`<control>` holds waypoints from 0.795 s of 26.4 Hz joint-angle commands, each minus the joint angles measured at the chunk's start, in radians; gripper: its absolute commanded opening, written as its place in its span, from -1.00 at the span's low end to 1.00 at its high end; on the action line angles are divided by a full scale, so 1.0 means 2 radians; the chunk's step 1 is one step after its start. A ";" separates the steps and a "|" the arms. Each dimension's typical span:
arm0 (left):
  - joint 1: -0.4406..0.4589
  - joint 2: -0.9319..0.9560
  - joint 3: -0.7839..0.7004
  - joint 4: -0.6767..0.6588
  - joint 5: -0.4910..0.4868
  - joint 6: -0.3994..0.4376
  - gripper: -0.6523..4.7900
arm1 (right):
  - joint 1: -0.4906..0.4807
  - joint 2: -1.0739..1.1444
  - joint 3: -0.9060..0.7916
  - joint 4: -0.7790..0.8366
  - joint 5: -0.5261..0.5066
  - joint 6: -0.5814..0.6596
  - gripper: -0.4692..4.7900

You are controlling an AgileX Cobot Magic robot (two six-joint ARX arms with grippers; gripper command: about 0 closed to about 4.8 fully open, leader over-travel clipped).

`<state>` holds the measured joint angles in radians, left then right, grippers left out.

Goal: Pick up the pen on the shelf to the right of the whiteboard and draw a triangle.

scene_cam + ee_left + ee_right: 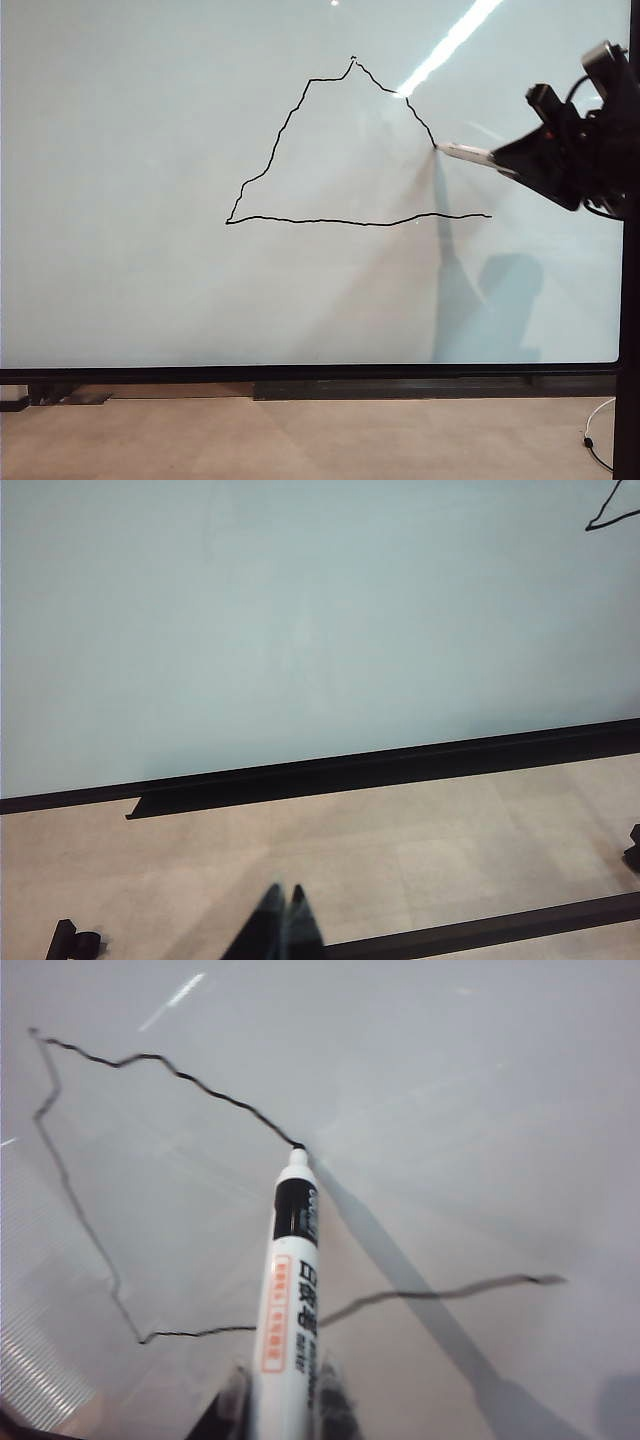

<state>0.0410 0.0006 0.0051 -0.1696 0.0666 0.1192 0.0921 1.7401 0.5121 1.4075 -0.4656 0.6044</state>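
The right gripper (285, 1405) is clamped on the pen (288, 1290), its jaws nearly shut around the rear of the barrel. The pen runs straight out ahead of the gripper, long axis slanting toward the whiteboard (150, 280), dark tip forward and touching the board at the lower end of the triangle's (330, 140) right side. In the exterior view that stroke stops short: the free end of the base line lies below the tip and a little farther out toward the gripper, so closing the gap looks to call for a downward drag. The left gripper (283, 920), fingers together and empty, sits low and well apart from the drawing; the right arm is far nearer.
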 commanded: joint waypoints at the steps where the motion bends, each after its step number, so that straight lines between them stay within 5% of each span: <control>1: 0.000 0.000 0.001 -0.004 0.000 0.000 -0.78 | -0.006 0.000 -0.006 0.004 0.009 -0.004 -0.84; 21: 0.000 0.000 0.001 -0.004 0.000 0.000 -0.78 | -0.029 0.000 -0.032 0.004 0.007 -0.019 -0.84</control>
<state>0.0414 0.0002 0.0051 -0.1696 0.0666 0.1192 0.0345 1.7439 0.4473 1.3979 -0.4488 0.5739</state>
